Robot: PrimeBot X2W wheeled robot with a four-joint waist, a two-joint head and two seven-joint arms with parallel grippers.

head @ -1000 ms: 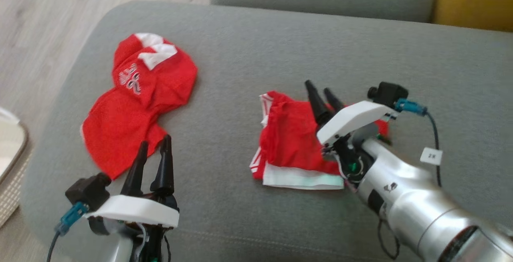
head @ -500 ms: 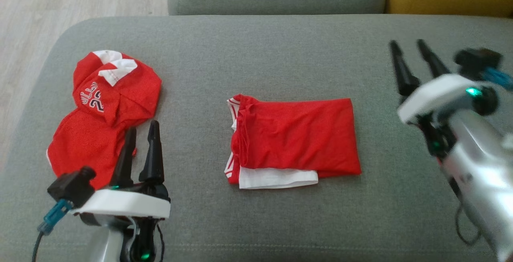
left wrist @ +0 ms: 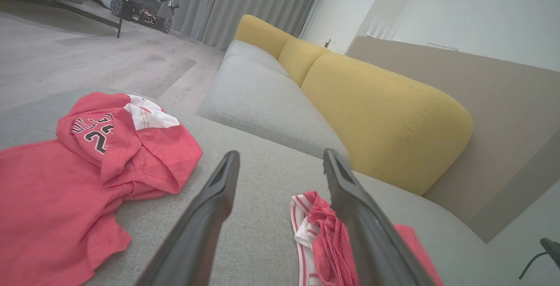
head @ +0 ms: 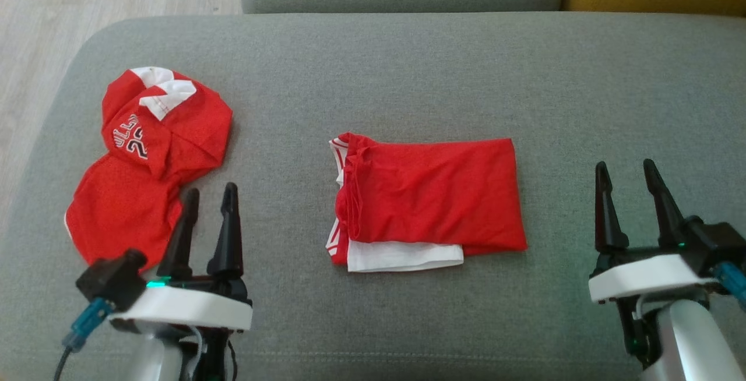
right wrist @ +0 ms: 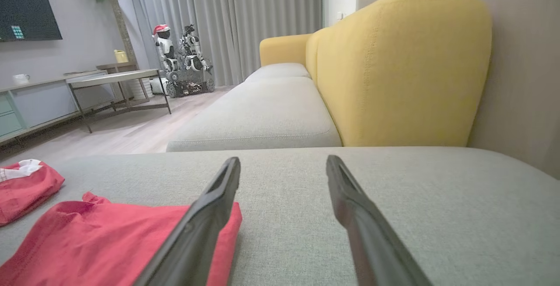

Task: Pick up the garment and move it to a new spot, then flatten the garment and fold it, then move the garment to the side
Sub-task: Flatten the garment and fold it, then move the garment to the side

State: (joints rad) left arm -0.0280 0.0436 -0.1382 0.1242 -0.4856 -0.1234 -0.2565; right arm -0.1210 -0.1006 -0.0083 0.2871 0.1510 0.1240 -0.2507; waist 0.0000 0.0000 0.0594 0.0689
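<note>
On a grey sofa (head: 408,78), the head view showed the garment (head: 431,200) folded mid-seat, with a jersey (head: 151,159) crumpled to its left. The left gripper (head: 211,189) and right gripper (head: 624,164) flanked it, empty, jaws apart. Left wrist view: cushion and the garment's striped edge between the jaws. Right wrist view: the garment's edge just beside them. Folding looked done; moving it aside likely needed a pinch through every layer.
</note>
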